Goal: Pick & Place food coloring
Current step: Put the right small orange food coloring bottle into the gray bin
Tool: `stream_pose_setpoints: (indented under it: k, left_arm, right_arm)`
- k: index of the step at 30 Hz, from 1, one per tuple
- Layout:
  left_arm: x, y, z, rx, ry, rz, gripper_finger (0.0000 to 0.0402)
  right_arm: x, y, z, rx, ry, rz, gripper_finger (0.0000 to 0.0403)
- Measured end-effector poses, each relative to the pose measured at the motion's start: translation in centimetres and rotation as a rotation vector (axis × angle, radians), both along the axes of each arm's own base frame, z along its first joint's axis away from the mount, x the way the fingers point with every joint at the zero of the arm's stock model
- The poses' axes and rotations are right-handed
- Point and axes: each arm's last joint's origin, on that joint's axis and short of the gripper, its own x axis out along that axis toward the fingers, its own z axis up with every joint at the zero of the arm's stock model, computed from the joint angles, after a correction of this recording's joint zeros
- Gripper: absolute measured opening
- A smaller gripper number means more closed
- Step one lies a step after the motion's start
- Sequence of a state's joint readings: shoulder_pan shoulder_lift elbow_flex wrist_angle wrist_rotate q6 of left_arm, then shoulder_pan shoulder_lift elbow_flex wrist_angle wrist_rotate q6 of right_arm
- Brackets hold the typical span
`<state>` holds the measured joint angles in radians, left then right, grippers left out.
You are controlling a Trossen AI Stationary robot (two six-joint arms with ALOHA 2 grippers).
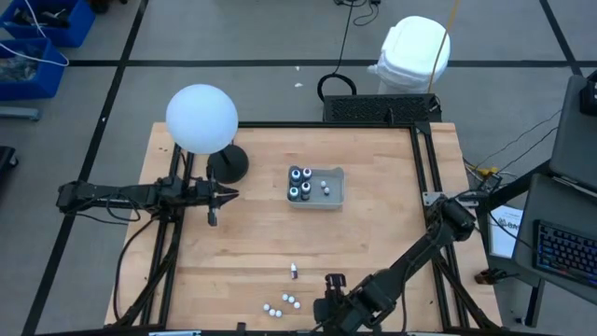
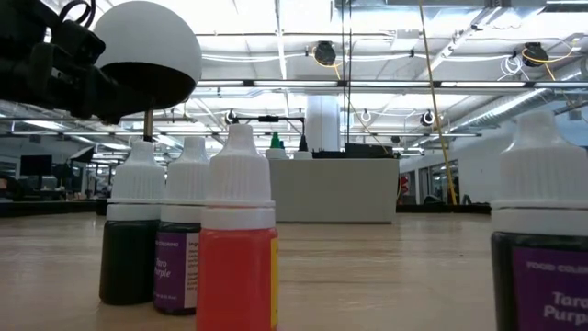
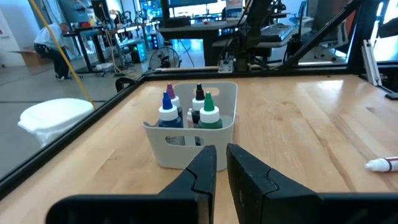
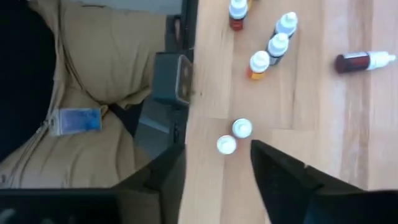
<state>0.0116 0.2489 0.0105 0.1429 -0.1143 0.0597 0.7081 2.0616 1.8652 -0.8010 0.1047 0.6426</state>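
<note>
The food coloring bottles are in two groups. A few stand in the grey tray at mid-table, where the left wrist view shows a blue-topped one and a green-topped one. Several white-capped vials stand by the near edge, seen close up in the low view. One bottle lies on its side. My right gripper hangs open above the near edge, with two vials just ahead of its fingers. My left gripper, left of the tray, has its fingers a narrow gap apart and holds nothing.
A white globe on a black base stands near my left gripper at the table's far left. Beyond the near edge, the right wrist view shows tan cloth with a blue card. Bare wood lies between the tray and the vials.
</note>
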Motion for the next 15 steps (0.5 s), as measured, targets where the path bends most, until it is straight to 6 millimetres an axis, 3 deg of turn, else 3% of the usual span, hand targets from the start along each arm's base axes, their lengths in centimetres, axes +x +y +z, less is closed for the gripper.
stream_pose_setpoints:
  k: [3, 9, 15]
  left_arm:
    - [0.0, 0.0, -0.1, -0.024, 0.006, 0.002, 0.0047]
    - [0.0, 0.0, -0.2, -0.043, 0.018, 0.005, 0.0047]
    - [0.0, 0.0, -0.3, -0.043, 0.024, 0.005, 0.0047]
  right_arm:
    - [0.4, 0.3, -0.7, 0.004, -0.004, 0.000, 0.0197]
    - [1.0, 0.8, -3.2, 0.014, 0.114, -0.026, 0.0203]
    - [0.9, 0.2, -3.7, -0.015, 0.160, -0.085, 0.0203]
